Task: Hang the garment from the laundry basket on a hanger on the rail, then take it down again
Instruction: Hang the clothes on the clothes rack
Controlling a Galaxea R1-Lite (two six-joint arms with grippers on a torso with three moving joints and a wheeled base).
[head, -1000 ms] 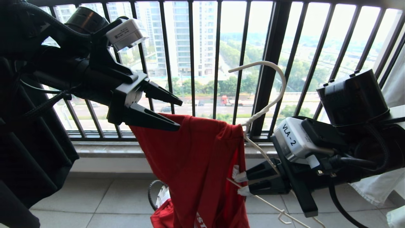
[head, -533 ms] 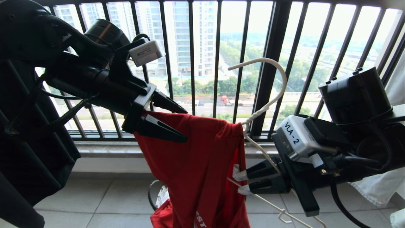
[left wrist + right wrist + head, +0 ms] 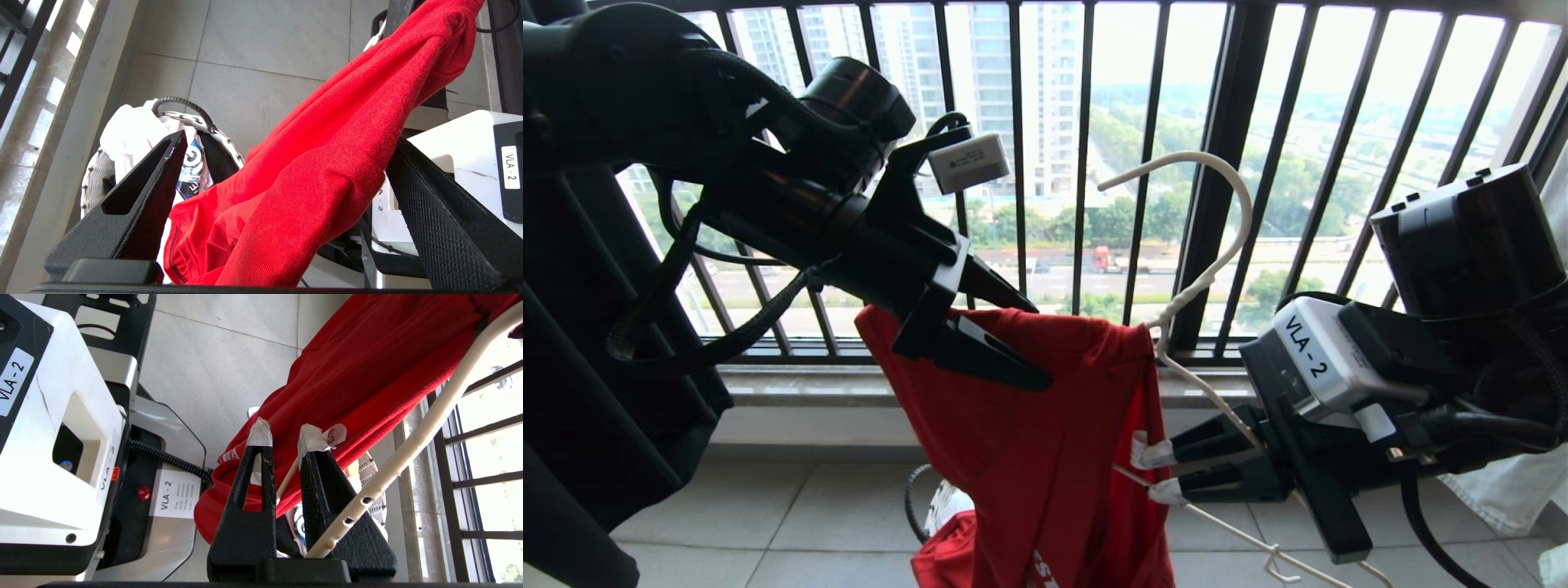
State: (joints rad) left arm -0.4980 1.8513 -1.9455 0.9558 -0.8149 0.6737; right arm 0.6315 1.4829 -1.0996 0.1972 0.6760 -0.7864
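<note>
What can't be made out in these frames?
- Rail: in no view.
- Red T-shirt lettering: cut off by the head view's bottom edge.
- Hanger left shoulder: under the shirt.
- Laundry basket: mostly hidden by the red T-shirt.

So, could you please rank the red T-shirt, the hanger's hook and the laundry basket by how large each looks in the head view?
1. Red T-shirt, clearly largest.
2. Hanger's hook.
3. Laundry basket, only a sliver showing; mostly hidden behind the shirt, so its true size is unclear.
</note>
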